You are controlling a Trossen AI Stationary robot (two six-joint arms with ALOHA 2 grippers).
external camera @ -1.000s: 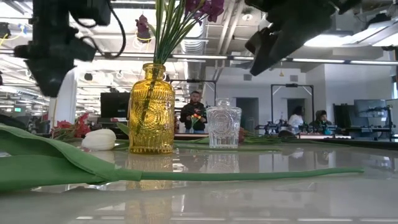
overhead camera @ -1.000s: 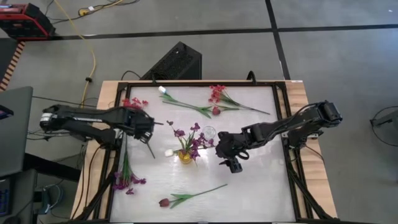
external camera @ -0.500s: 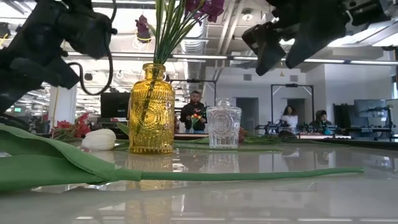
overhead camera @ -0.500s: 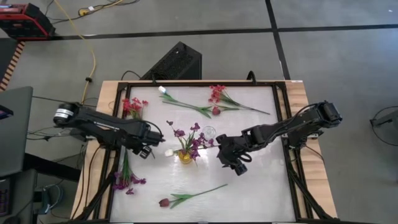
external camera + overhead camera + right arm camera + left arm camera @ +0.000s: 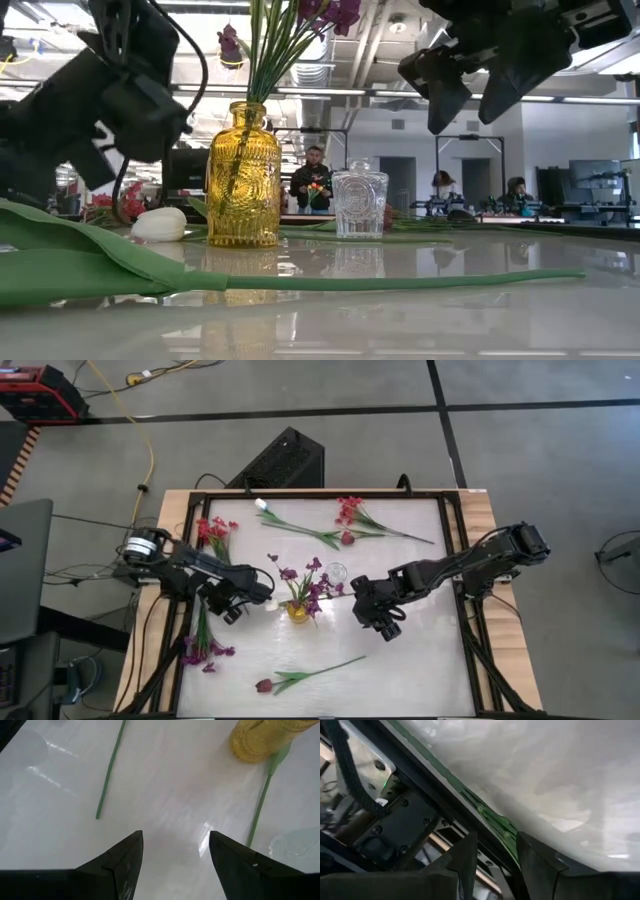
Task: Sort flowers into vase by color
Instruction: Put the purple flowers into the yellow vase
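**Flowers scattered, both grippers empty**

Purple-bloomed flowers (image 5: 303, 582) standing in ribbed amber glass vase (image 5: 298, 611), frame centre. Left gripper (image 5: 262, 589) reaching in low from left, fingers parted, empty. Right gripper (image 5: 380, 627) right of centre, tilted down, fingers spread, nothing held.

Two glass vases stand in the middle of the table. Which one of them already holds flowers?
The yellow vase holds purple flowers on green stems. The clear vase beside it is smaller and holds nothing.
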